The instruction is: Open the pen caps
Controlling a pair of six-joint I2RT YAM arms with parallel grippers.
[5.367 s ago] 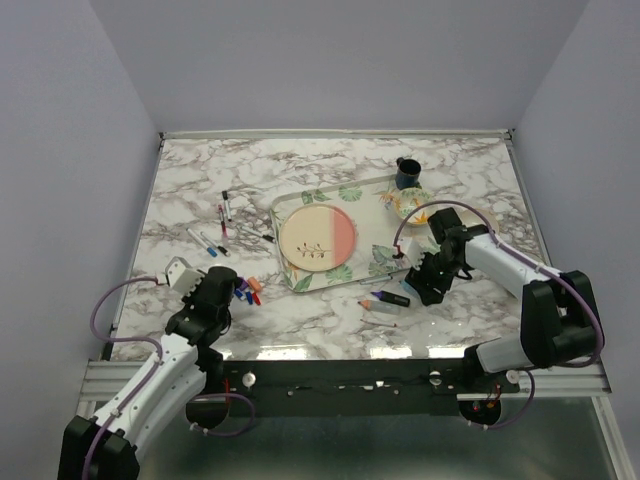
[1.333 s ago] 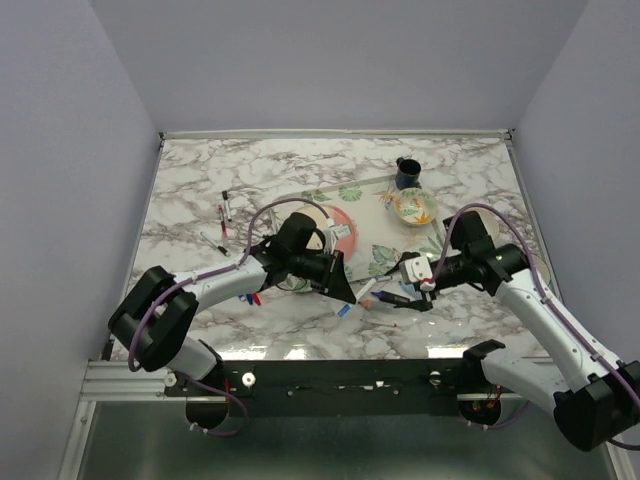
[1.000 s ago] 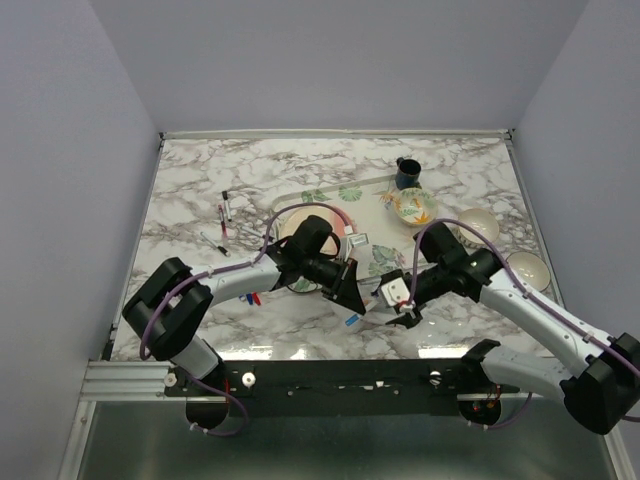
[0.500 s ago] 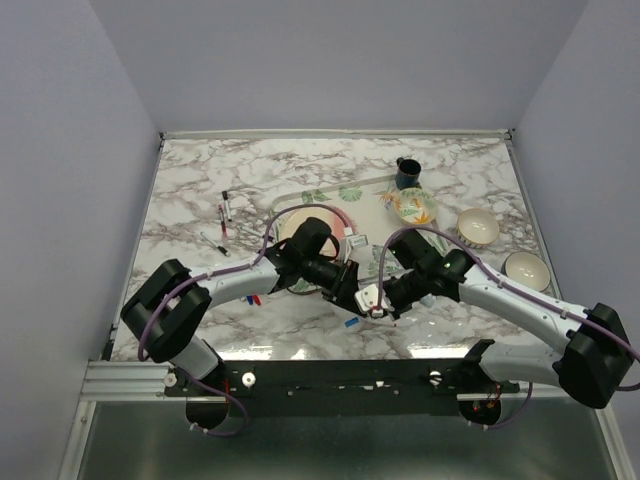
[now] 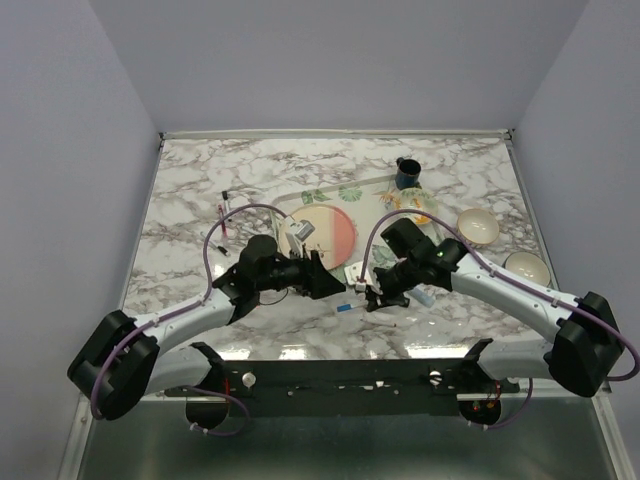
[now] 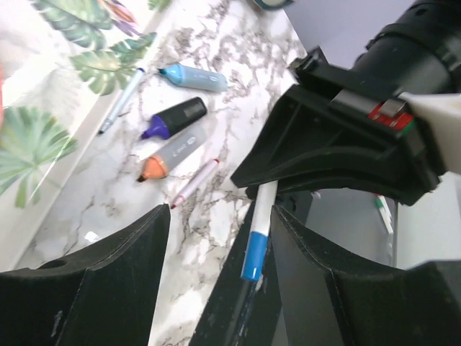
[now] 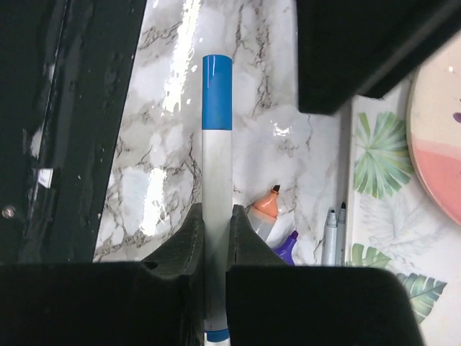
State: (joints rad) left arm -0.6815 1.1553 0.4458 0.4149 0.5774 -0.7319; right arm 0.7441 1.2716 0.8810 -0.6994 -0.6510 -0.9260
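Observation:
A white pen (image 7: 216, 180) with a blue pen cap (image 7: 217, 83) on its far end stands clamped between the pads of my right gripper (image 7: 216, 213), which is shut on the barrel. In the left wrist view the same pen (image 6: 262, 209) sticks out of the black right gripper (image 6: 338, 144), and its blue cap (image 6: 253, 254) hangs between my left gripper's (image 6: 221, 209) fingers. Those fingers stand wide open, not gripping it. From above, the left gripper (image 5: 322, 278) and right gripper (image 5: 368, 297) face each other in front of the tray.
Uncapped orange (image 6: 169, 153), purple (image 6: 175, 117) and light-blue (image 6: 193, 76) highlighters lie beside two thin pens (image 7: 331, 231) at the leafy tray's edge (image 6: 43, 144). A pink plate (image 5: 318, 232) sits on the tray. A mug (image 5: 407, 172) and bowls (image 5: 478, 226) stand at the right. More pens (image 5: 224, 212) lie at the left.
The right gripper has closed on the pen's barrel. The left gripper has opened and its arm has drawn back to the left, away from the right gripper.

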